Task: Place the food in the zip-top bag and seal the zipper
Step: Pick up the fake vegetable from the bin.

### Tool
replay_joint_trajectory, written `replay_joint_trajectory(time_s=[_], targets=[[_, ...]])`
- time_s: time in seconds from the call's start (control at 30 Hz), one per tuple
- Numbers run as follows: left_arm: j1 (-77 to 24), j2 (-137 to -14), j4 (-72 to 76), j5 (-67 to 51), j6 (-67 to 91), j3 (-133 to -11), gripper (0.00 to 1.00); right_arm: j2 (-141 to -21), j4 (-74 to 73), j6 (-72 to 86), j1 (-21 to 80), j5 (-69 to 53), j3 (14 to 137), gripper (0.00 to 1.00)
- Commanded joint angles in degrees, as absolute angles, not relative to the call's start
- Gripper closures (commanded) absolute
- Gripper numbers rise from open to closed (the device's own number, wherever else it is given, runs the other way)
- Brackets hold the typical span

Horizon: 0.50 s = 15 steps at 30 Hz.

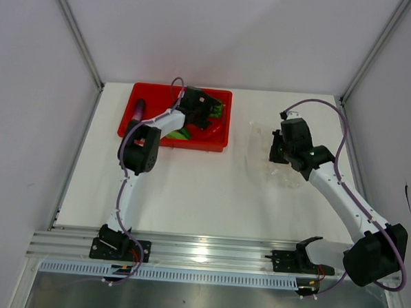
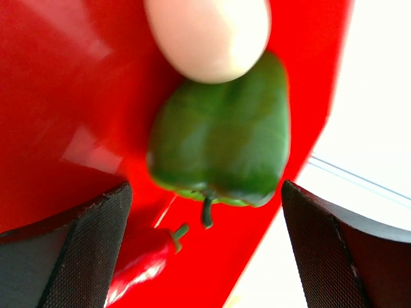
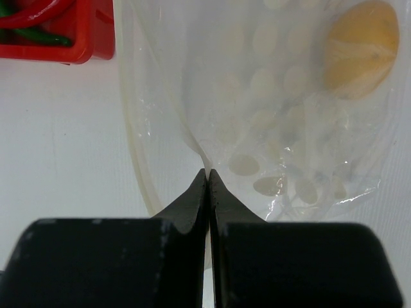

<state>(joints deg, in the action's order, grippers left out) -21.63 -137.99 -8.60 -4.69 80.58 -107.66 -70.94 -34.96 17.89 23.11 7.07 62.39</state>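
Left gripper (image 2: 205,215) gapes empty, green bell pepper (image 2: 221,144) between its fingers. Right gripper (image 3: 208,176) pinches zip-top bag (image 3: 282,96), probably steadying it.

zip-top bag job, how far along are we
Early. Done: a lemon shows through the zip-top bag, apparently inside. In hand: the right gripper is shut on the bag's edge, and the left gripper hangs open over the green bell pepper in the red tray. Left: that pepper, the egg, red chili and eggplant lie in the tray, then the seal.
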Motion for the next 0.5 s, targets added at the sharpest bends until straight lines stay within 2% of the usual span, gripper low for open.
replay_joint_trajectory(time_s=[0.0, 0.2, 0.47], targets=[[-21.7, -135.7, 0.7, -2.6, 82.8, -105.5, 0.01, -69.3, -33.4, 17.1, 22.9, 7.9, 62.0, 1.0], [-21.8, -135.6, 14.6, -2.5, 81.7, -101.9, 0.0, -69.4, -32.9, 16.8, 22.9, 7.9, 61.5, 1.0], [-21.8, -137.9, 5.2, -1.3, 83.9, -106.9, 0.0, -69.0, -32.6, 17.0, 22.9, 8.0, 61.1, 1.0]])
